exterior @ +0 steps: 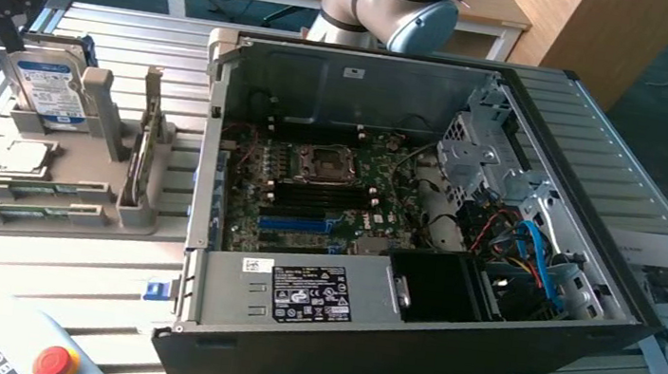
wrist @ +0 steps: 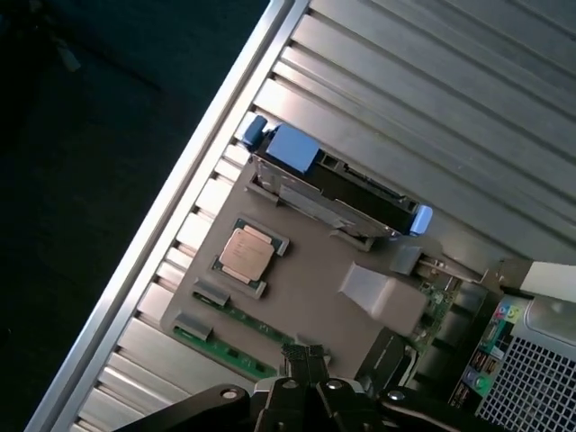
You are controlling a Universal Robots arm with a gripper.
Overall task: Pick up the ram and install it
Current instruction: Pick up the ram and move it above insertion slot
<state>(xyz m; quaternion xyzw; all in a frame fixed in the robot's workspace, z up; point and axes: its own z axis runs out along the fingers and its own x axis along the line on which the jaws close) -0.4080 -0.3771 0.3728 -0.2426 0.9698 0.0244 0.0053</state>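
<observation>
Closed, empty hand (wrist: pixel 301 355) over gray fixture (wrist: pixel 315 288) on slatted surface (wrist: pixel 432 108).
Not yet started: ram (wrist: pixel 225 349) lying flat in fixture slot, untouched, outside open computer case (exterior: pixel 415 360); picking and installing both left.

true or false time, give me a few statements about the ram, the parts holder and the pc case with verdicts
1. The ram lies in a slot of the gray holder. True.
2. The pc case is closed. False: its side is open and the motherboard shows.
3. The hard drive stands upright in the holder. True.
4. The pincer hangs over the case. False: it is above the holder, at the exterior view's left.
</observation>
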